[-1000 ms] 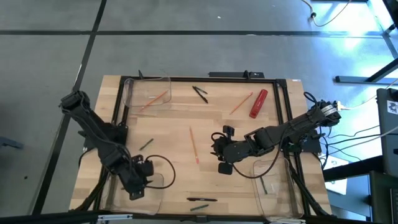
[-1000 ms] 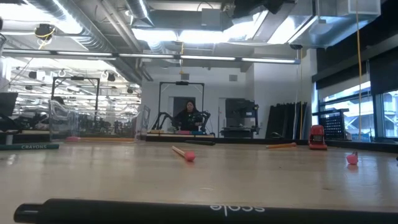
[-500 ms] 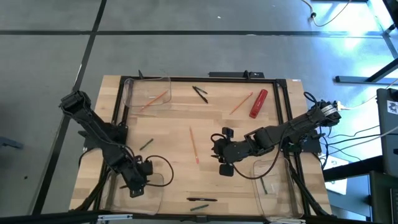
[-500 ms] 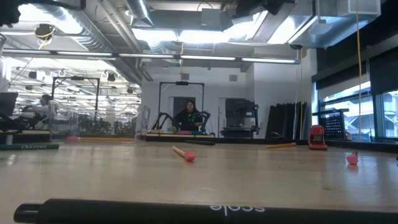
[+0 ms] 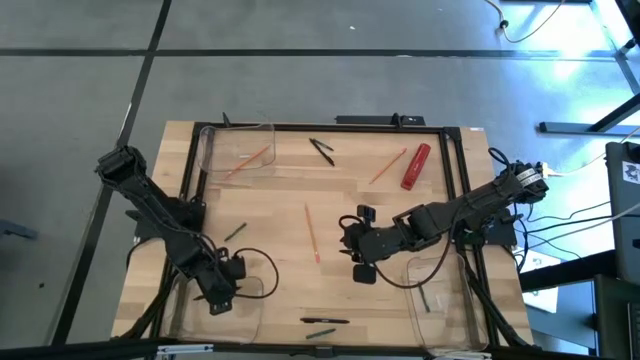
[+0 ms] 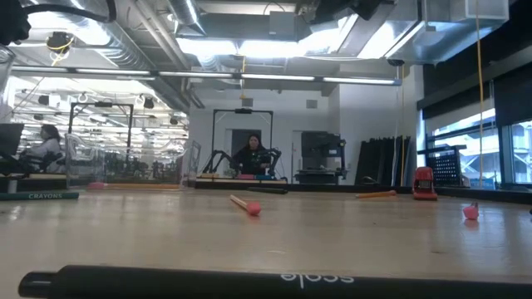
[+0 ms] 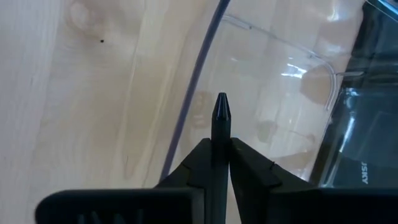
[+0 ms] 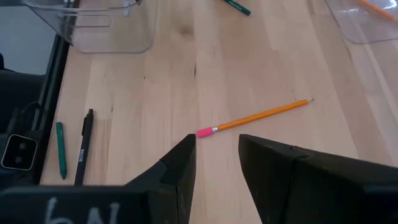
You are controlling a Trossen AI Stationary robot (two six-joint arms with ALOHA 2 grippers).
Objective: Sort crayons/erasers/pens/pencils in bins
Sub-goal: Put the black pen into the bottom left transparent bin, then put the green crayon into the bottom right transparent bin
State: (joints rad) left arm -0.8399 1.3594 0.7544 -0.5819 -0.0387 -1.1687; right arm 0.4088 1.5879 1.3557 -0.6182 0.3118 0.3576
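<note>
The wooden surface point(image 5: 280, 210) fills the lower middle of the high view, framed by dark rails. Three clear bins sit on it: one at the far left corner point(image 5: 215, 145) with an orange pencil inside point(image 5: 248, 158), one at the near left point(image 5: 250, 315), one at the near right point(image 5: 445, 305) with a dark stick lying in it. The left arm reaches down over the near-left bin, and its gripper point(image 7: 221, 149) is pinching a black pen point(image 7: 221, 115) between narrow fingers, tip pointing out over the bin's clear wall. The right arm stretches in toward mid-surface, its gripper point(image 8: 216, 155) hanging with fingers parted and nothing between them, just above an orange pencil with a pink eraser point(image 8: 255, 117). A red stapler point(image 5: 415, 166) lies toward the far right, another pencil point(image 5: 388, 165) just beside it. Two black pens cross near the far edge point(image 5: 321, 150); another black pen point(image 5: 325, 321) rests at the near edge, between the two near bins.
</note>
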